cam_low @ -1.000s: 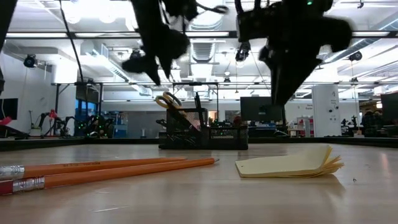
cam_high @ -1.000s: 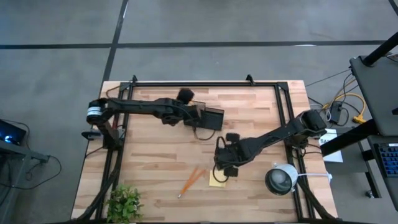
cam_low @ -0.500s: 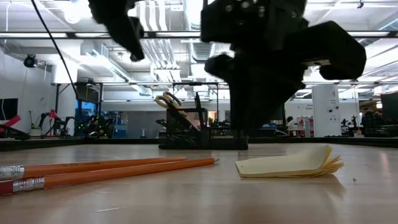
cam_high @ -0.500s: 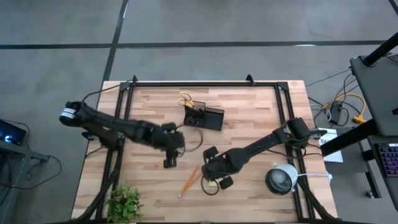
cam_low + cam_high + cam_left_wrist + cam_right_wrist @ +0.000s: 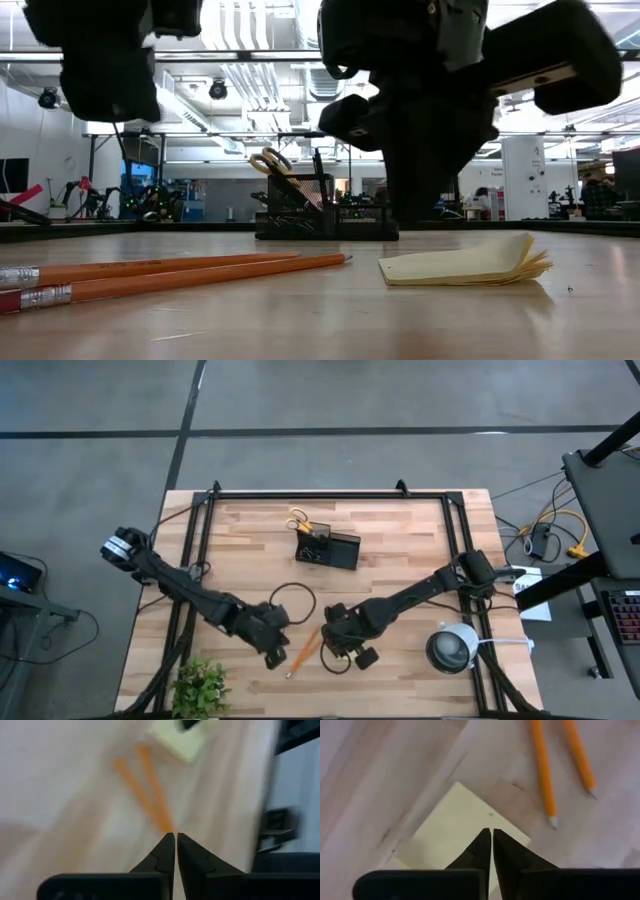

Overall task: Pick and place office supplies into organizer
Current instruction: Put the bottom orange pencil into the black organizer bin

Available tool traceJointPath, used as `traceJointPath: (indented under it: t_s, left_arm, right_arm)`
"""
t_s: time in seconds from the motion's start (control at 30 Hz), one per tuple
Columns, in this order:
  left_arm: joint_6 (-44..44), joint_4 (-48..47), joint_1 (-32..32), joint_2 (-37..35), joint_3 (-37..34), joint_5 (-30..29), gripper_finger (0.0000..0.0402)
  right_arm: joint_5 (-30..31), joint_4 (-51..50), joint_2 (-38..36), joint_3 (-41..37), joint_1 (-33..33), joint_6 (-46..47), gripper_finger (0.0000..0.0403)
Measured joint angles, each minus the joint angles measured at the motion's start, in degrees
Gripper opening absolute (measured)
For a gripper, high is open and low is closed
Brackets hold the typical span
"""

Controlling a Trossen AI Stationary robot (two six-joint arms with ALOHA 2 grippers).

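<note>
Dark fingers on your right gripper [image 5: 491,836] are pressed together, holding nothing, poised over the sticky pad [image 5: 455,827]. Your left gripper [image 5: 175,840] is likewise closed and empty, its tips above the two pencils [image 5: 142,782], which lie side by side on the wood table [image 5: 400,550] just beside the pad. Well apart stands the organizer [image 5: 328,546], scissors [image 5: 297,518] upright in it.

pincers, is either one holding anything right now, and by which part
Nothing is held. The left pincer is shut above the pencils; the right pincer is shut above the sticky-note pad.
</note>
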Motion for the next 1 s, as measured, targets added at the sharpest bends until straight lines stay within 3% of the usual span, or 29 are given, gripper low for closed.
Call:
traceJointPath:
  t_s: [0.17,0.4,0.63,1.0]
  left_arm:
    - [-5.6,7.2,-1.7,6.5,3.4,0.0,0.0001]
    - [-11.8,6.2,-3.7,16.8,10.1,-0.5,0.0001]
    - [-17.9,6.1,-5.0,22.2,11.8,-0.4,0.0001]
    - [-18.3,-9.4,-4.7,22.9,12.1,2.5,0.0001]
  right_arm:
    - [0.1,2.6,0.0,0.0,-1.1,-2.7,0.0009]
    - [1.7,5.7,0.9,-0.1,-2.7,-4.5,0.0009]
    - [2.9,6.0,1.2,-0.1,-2.8,-6.1,0.0009]
    - [3.1,6.0,0.8,-0.2,-3.0,-5.2,0.0009]
